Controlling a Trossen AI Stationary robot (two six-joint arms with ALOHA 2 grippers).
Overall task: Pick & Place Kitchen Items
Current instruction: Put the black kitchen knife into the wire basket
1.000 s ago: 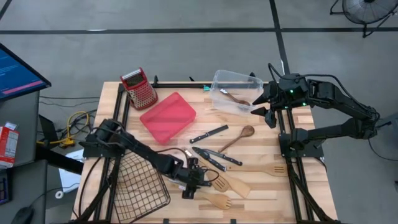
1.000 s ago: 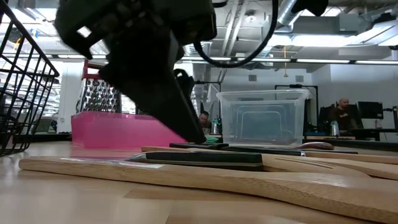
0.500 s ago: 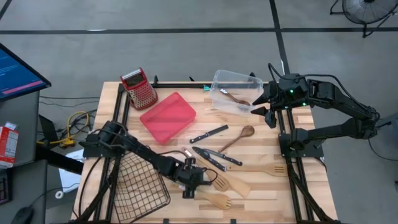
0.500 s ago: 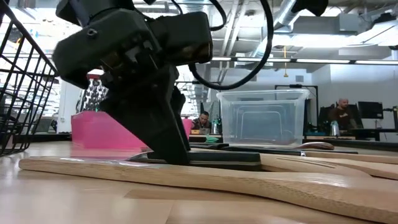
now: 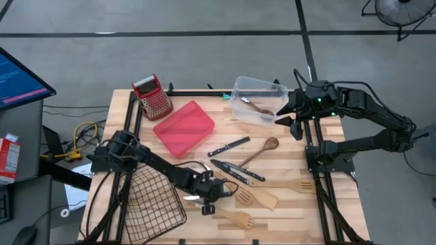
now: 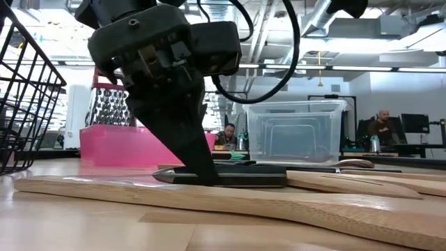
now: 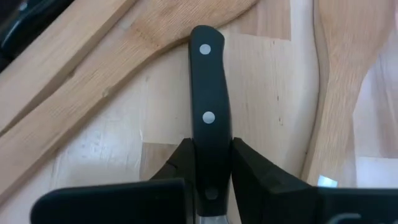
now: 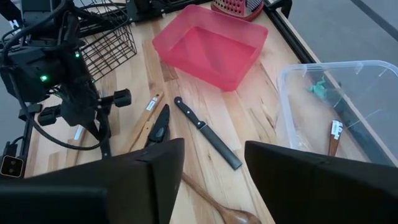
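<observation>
Left claw (image 7: 210, 163): pinched narrow on the black knife handle (image 7: 208, 93).
Right claw (image 8: 208, 163): part open beside the clear bin (image 5: 257, 99).
Risk: knife pivots, snags the wooden turner (image 5: 257, 199).

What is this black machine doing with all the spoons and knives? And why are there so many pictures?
It is a robot with two arms, each ending in a two-finger pincher. Four cameras watch: one overhead, one at table height, one on each wrist. The left gripper has pinched a black-handled knife lying on the wooden table, among wooden spatulas. The right gripper waits open beside a clear plastic bin. A red tray, a grater and a wire basket are there too.
</observation>
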